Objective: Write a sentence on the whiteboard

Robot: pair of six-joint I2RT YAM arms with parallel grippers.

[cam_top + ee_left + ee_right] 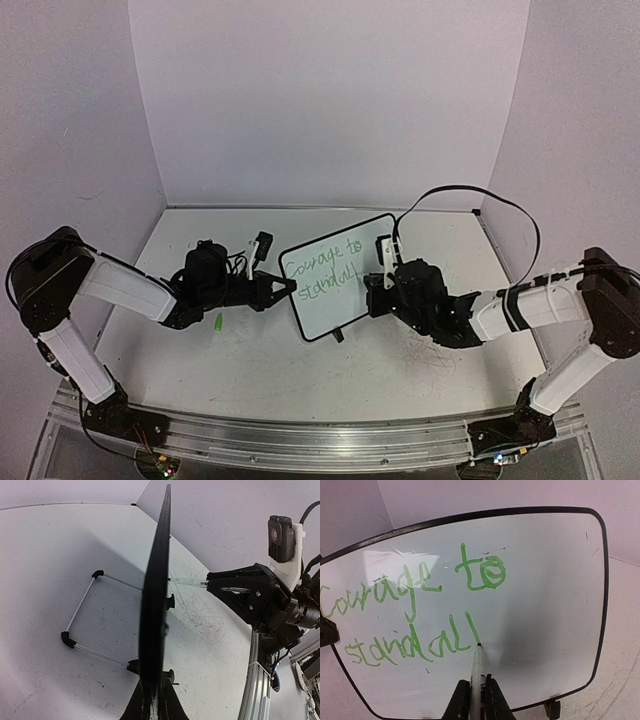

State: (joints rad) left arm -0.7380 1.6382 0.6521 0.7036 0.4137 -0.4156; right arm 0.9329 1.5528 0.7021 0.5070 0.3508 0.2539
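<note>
Right gripper [474,692] clamped on marker [477,662], tip touching whiteboard [550,605] at the foot of the last "l" of the sentence [482,575]. Board stands mid-table; left gripper [282,289] pinches its left edge. I judge we're mid-writing. Next: clean lift-off, steady board.

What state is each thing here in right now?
whiteboard: standing on its stand, partly written.
sentence: green, two lines, reads "Courage to standall".
marker: uncapped, tip touching the whiteboard.
green cap: off, lying on the table.
left gripper: shut on the whiteboard's edge.
right gripper: shut on the marker.
</note>
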